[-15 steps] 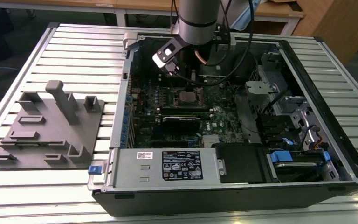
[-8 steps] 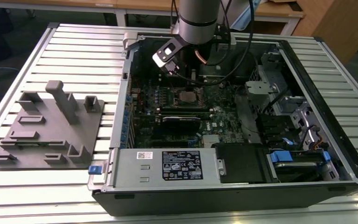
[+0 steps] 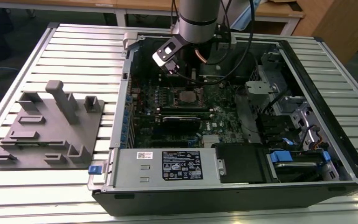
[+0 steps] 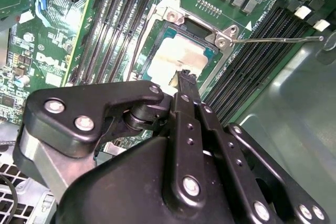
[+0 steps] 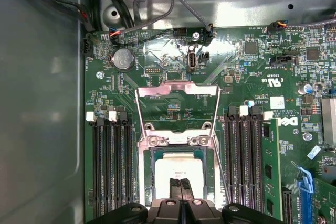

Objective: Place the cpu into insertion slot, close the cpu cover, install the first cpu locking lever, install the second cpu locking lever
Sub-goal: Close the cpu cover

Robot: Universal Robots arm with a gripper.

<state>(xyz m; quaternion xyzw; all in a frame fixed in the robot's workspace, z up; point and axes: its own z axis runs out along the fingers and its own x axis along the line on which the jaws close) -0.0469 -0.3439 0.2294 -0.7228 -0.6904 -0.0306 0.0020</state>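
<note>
The black two-finger gripper has its fingertips pressed together with nothing visible between them. They sit just over one edge of the small flat square cpu with the dull silver top. The cpu lies flat inside the square insertion slot with its silvery rim, edges parallel to that rim.

The thin silvery cpu cover frame is swung open, hinged at the slot edge farthest from the fingers, so the slot stands uncovered. A thin metal locking lever juts free from a slot corner over the long black memory slots, which flank the slot closely on both sides.

In the exterior view the silver-grey arm drops from the upper middle of the frame into the open black computer case. A grey moulded fixture plate lies at the exterior view's left, well apart.
</note>
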